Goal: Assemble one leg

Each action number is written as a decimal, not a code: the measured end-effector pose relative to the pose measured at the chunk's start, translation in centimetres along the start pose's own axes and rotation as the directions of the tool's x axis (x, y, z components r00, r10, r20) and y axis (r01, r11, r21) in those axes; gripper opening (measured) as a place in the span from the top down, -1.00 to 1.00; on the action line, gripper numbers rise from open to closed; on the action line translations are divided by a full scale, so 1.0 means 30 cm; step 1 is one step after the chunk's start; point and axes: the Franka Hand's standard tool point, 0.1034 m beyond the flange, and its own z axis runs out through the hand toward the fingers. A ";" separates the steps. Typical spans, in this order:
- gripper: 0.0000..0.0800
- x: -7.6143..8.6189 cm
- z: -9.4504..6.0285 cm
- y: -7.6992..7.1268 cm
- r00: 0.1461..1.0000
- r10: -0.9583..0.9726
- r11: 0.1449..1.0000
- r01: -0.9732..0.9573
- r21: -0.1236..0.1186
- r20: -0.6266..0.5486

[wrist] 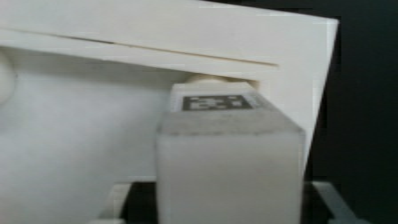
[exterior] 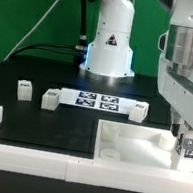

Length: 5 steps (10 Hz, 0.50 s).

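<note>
My gripper (exterior: pixel 186 136) is shut on a leg (exterior: pixel 189 148), a small white block with a black-and-white tag. It holds the leg at the right corner of the large white square part (exterior: pixel 132 146) in the exterior view. In the wrist view the leg (wrist: pixel 222 150) fills the middle between my fingers (wrist: pixel 128 198), tag facing the camera. Its round tip meets the edge of the large white part (wrist: pixel 160 60). Three more legs stand on the table: two at the exterior view's left (exterior: pixel 24 90) (exterior: pixel 50 98) and one further right (exterior: pixel 140 112).
The marker board (exterior: pixel 97 101) lies on the table in front of the robot base (exterior: pixel 108 46). A low white wall (exterior: pixel 24 160) runs along the front edge and up the exterior view's left side.
</note>
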 end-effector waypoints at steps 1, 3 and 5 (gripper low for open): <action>0.27 -0.001 0.000 0.000 1.000 0.011 1.000 -0.011 0.000 0.000; -0.18 -0.003 0.002 0.001 1.000 -0.023 1.000 0.023 -0.001 0.001; -0.53 -0.031 -0.003 0.012 0.963 -0.270 0.961 0.269 -0.056 -0.009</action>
